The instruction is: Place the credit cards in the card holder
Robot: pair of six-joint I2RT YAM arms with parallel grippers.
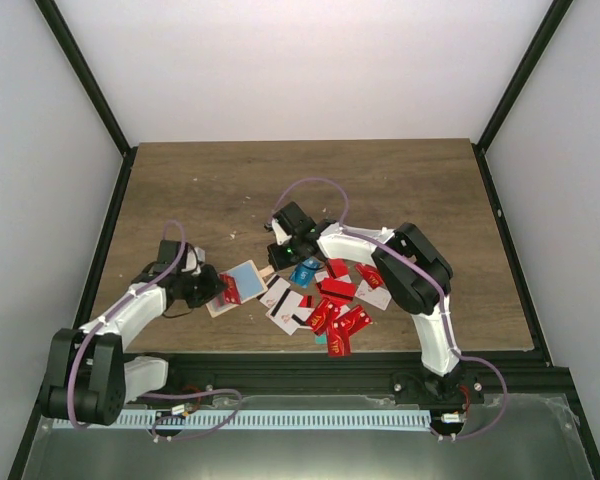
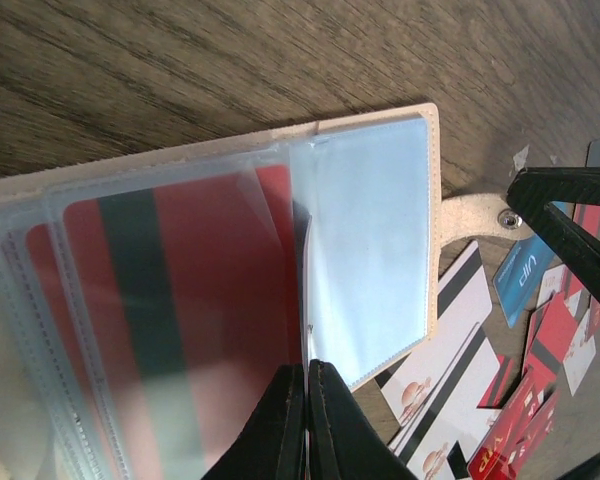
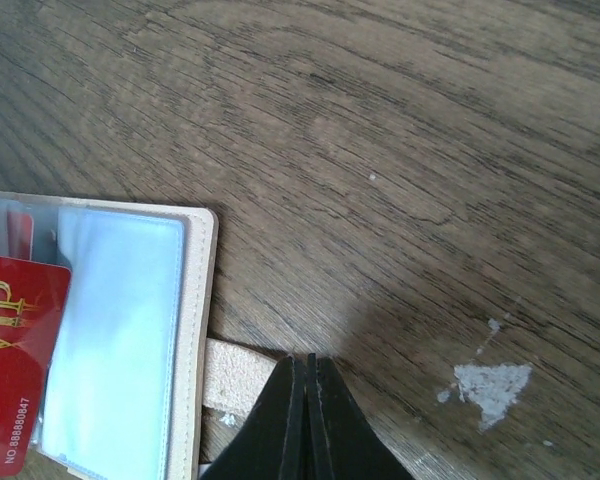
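Note:
The beige card holder (image 1: 242,280) lies open on the wooden table, its clear sleeves (image 2: 370,230) fanned out with a red card (image 2: 210,300) inside. My left gripper (image 1: 212,288) is shut on the edge of one clear sleeve (image 2: 308,368). My right gripper (image 1: 275,260) is shut, its tips (image 3: 307,360) resting on the end of the snap tab (image 3: 235,375). Its fingers (image 2: 570,225) also show in the left wrist view by the snap (image 2: 508,218). The credit cards (image 1: 332,300) lie heaped right of the holder, mostly red, some blue and white.
White cards with black stripes (image 2: 450,350) lie just beside the holder's right edge. A red VIP card (image 3: 15,350) shows in a sleeve. Black frame rails (image 1: 500,250) edge the table. Bare wood (image 1: 310,175) lies beyond the heap.

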